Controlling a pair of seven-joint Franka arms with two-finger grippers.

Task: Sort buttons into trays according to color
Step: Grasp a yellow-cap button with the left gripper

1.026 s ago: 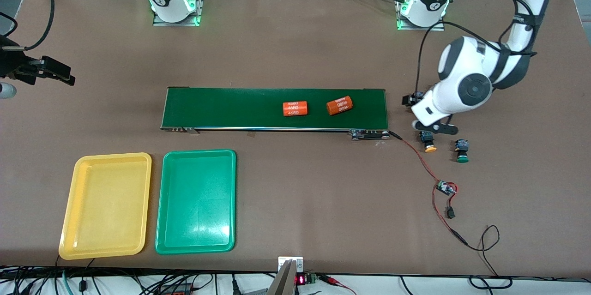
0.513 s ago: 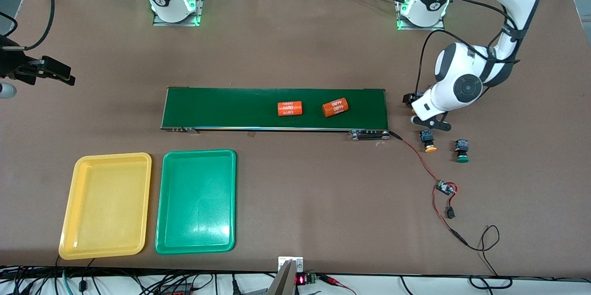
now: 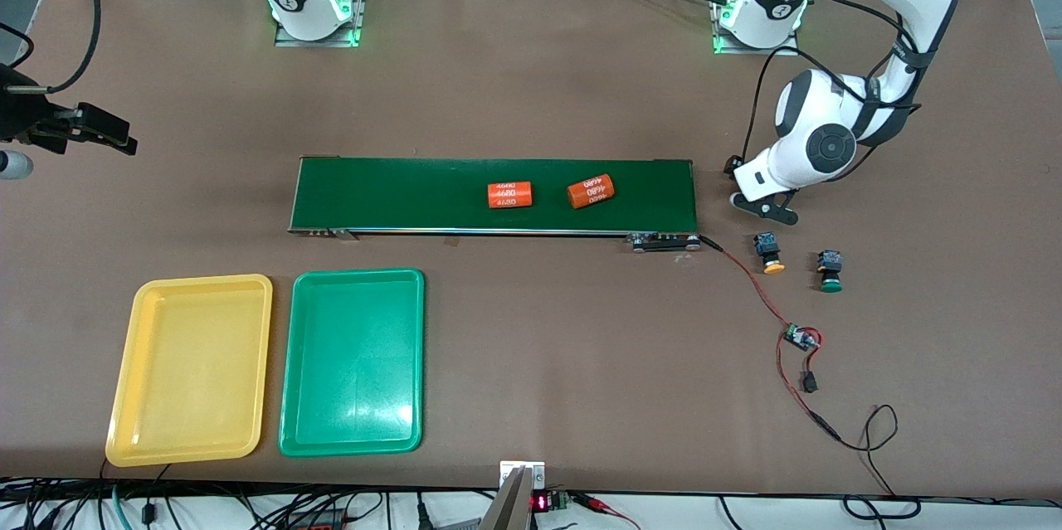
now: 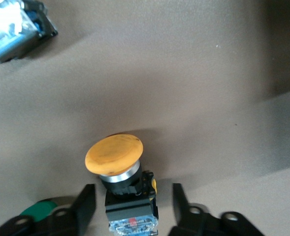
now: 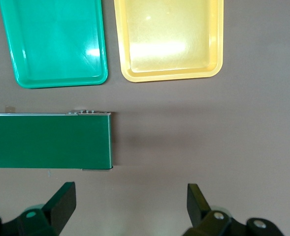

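Your left gripper (image 3: 757, 205) has come down over the last second and now sits low beside the conveyor belt (image 3: 398, 194), at the left arm's end of the table. In the left wrist view its fingers (image 4: 83, 206) are spread, one on each side of the black-and-blue body of a yellow button (image 4: 120, 169), apart from it and not yet pinching; read this as the reach finished and the closing still to come. A green cap (image 4: 39, 210) peeks out past one finger, close enough that you should watch it does not get nudged or caught when the fingers close. One more button lies nearer the front camera, untouched: the green-capped one (image 3: 830, 271). The two orange cylinders (image 3: 509, 195) on the belt have drifted toward the right arm's end; they are no part of the sort. The yellow tray (image 3: 192, 369) and green tray (image 3: 352, 361) lie side by side, nearer the front camera than the belt, and hold nothing, so no button is sorted yet. Your right gripper (image 5: 130, 209) waits with fingers wide apart, holding nothing, over bare table by the belt's end at the right arm's side. The button between the left fingers belongs in the yellow tray.
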